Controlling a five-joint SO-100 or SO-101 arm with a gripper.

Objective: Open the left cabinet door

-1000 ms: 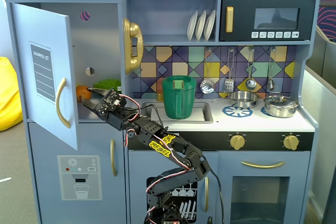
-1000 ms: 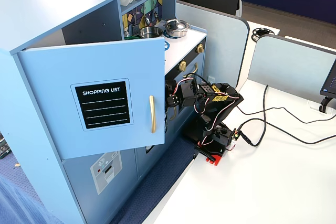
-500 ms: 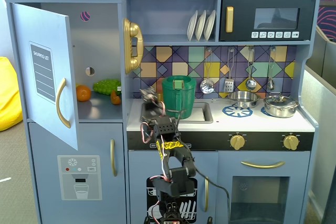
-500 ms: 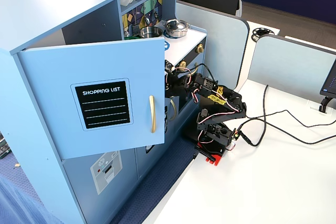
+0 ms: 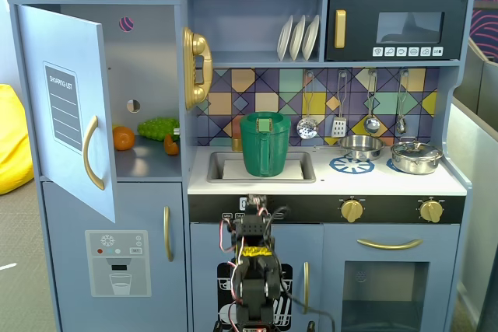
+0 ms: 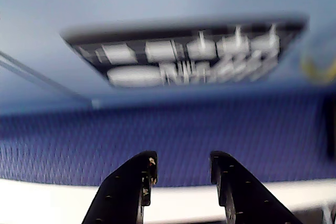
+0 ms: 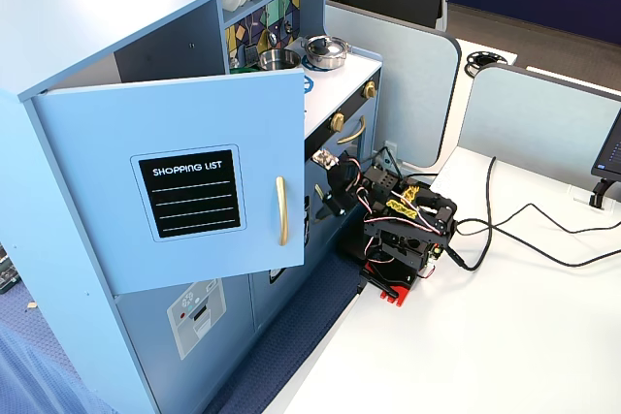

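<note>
The left cabinet door [image 5: 62, 106] stands swung open on its left hinge, its "SHOPPING LIST" panel [image 7: 189, 194] and gold bar handle [image 7: 281, 210] facing outward. Inside the open cabinet lie an orange [image 5: 123, 138] and green toy food [image 5: 158, 127]. The arm [image 5: 253, 258] is folded low in front of the kitchen, well apart from the door. In the wrist view my gripper [image 6: 181, 162] is open with nothing between its black fingers [image 6: 142, 182]. It points down at the blue mat [image 6: 168, 129] below the dishwasher picture [image 6: 184, 56].
A green pitcher [image 5: 264, 144] stands in the sink, with pots [image 5: 416, 155] on the counter to its right. The lower dispenser door [image 5: 117, 262] is shut. Cables [image 7: 505, 225] trail over the white table behind the arm's base, and grey dividers [image 7: 539, 123] stand beyond.
The arm has pulled back from the open cabinet, swung right and folded down in front of the dishwasher door. The left cabinet door has stayed open at the same angle.
</note>
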